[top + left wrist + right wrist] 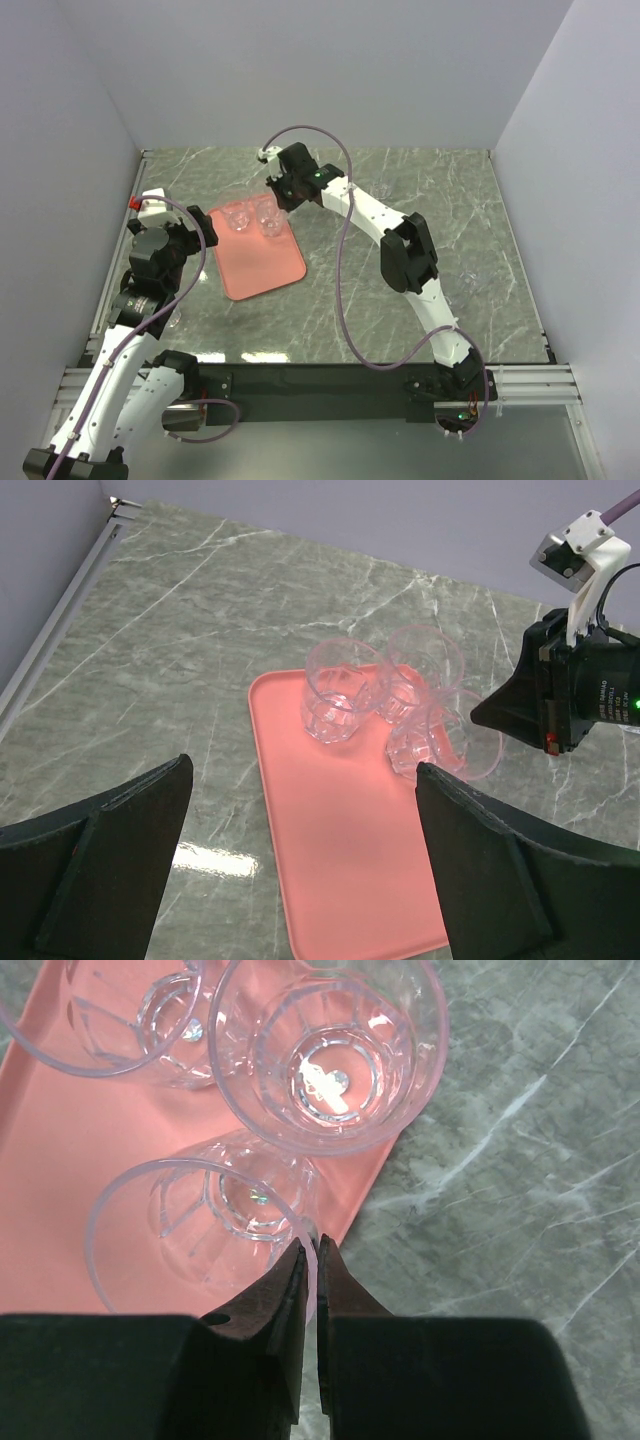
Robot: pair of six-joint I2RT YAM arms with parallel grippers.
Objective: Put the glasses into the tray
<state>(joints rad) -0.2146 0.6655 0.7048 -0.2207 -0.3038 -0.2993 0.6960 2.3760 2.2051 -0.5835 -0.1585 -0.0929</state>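
Observation:
The salmon-pink tray (265, 270) lies left of centre, also in the left wrist view (350, 860) and the right wrist view (60, 1130). Three clear glasses crowd its far end. Two stand upright (335, 695) (420, 670). The third glass (445, 742) is tilted at the far right corner. My right gripper (280, 195) (310, 1250) is shut on that glass's rim (200, 1230), one finger inside and one outside. My left gripper (195, 240) (300, 780) is open and empty, above the table at the tray's near left side.
Another clear glass (172, 320) stands by the left arm near the table's left edge. A faint glass (467, 281) stands on the marble at the right. Grey walls close in the left, back and right sides.

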